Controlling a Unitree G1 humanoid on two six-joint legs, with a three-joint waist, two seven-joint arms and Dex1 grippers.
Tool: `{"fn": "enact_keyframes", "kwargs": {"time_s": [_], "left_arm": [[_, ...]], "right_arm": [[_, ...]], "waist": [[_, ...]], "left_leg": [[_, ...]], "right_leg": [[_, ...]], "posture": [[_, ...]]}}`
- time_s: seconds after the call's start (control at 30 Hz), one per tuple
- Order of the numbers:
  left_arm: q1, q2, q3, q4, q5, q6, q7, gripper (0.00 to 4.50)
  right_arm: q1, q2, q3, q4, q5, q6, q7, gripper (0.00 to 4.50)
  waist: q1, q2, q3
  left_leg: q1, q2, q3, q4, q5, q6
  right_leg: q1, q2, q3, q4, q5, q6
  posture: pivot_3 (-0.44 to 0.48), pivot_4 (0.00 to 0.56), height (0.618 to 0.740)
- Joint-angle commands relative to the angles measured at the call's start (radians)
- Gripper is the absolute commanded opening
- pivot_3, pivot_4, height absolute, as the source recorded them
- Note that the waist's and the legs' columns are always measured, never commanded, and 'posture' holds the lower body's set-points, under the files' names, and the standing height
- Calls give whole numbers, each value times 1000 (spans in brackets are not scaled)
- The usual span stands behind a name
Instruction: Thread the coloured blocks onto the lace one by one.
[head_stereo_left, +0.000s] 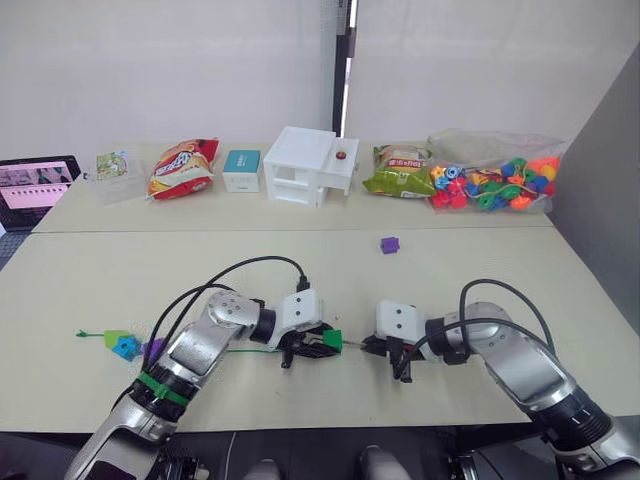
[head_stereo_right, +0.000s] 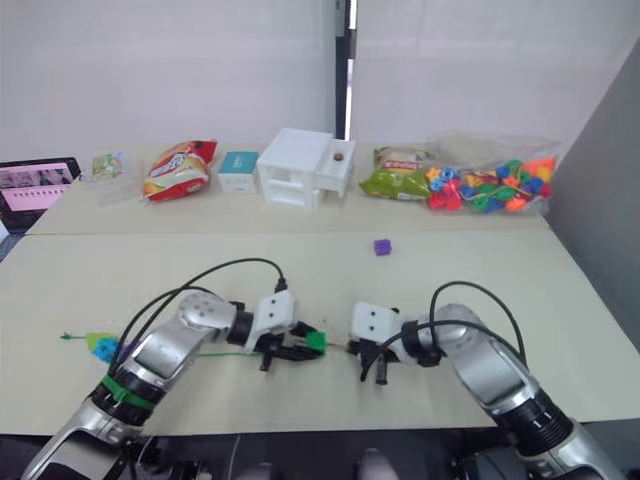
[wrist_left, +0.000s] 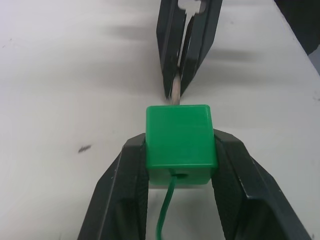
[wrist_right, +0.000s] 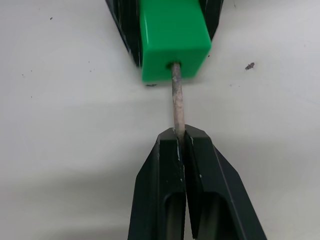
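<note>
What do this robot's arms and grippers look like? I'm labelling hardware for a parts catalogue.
Both arms have silver-grey metal shells with black joints. A white boxy wrist module sits behind the left gripper and the right gripper. Each gripper has two tapered, glossy black fingers. Thick black cables loop from forearm to wrist. A green band rings the left forearm.

Two beige tables (head_stereo_left: 300, 270) stand end to end before white walls (head_stereo_left: 170, 70).
</note>
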Motion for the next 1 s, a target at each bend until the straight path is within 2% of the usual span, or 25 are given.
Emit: {"fn": "enact_keyframes", "kwargs": {"time_s": [0.03, 0.23, 0.4, 0.57, 0.73, 0.8, 0.9, 1.0], "left_arm": [[72, 136, 107, -60, -26, 3, -37, 1190], [270, 392, 281, -46, -51, -19, -89, 1190], [429, 555, 437, 140, -19, -175, -95, 1190], [405, 584, 465, 346, 38, -367, -33, 1190], [377, 552, 474, 343, -2, -388, -42, 1190], [389, 551, 490, 293, -46, -325, -66, 2255], [400, 559, 515, 215, -114, -215, -107, 3231], [360, 540, 529, 60, -201, -80, -91, 4257]], "right_arm": [[-22, -11, -18, -75, 23, 27, 18, 0], [-17, -14, -26, -170, 69, 112, 29, 0], [-7, -28, -28, -218, 93, 150, 29, 0], [-5, -39, -22, -227, 110, 156, 28, 0], [-16, -31, -7, -232, 118, 165, 25, 0], [-24, -29, -1, -231, 121, 168, 22, 0], [-32, -22, 7, -225, 122, 171, 16, 0], [-46, 0, 16, -224, 126, 185, 5, 0]], "waist": [[-6, 0, 0], [-10, 0, 0], [-18, 1, 1], [-21, 2, 1], [-20, 2, 1], [-19, 2, 1], [-19, 1, 1], [-15, 0, 2]], "left_leg": [[0, 0, 0, 0, 0, 0], [2, 2, 0, -2, 0, 0], [5, 2, 1, -4, 0, 0], [5, 3, 2, -5, 0, 0], [5, 2, 2, -5, 0, 0], [5, 2, 2, -5, 0, 0], [3, 3, 2, -5, 0, 0], [2, 2, 1, -4, 0, 0]], "right_leg": [[0, 0, 0, 0, 0, 0], [0, 1, 0, 0, 0, -1], [0, 1, 0, 1, -1, -2], [0, 1, 0, 1, -2, -3], [0, 1, -1, 2, -2, -3], [0, 1, 0, 2, -2, -3], [-1, 1, -1, 3, -2, -3], [-2, 1, -1, 3, -2, -3]], "posture": [[0, 150, 740], [0, 150, 740], [0, 150, 740], [0, 150, 740], [0, 150, 740], [0, 150, 740], [0, 150, 740], [0, 150, 740]]}}
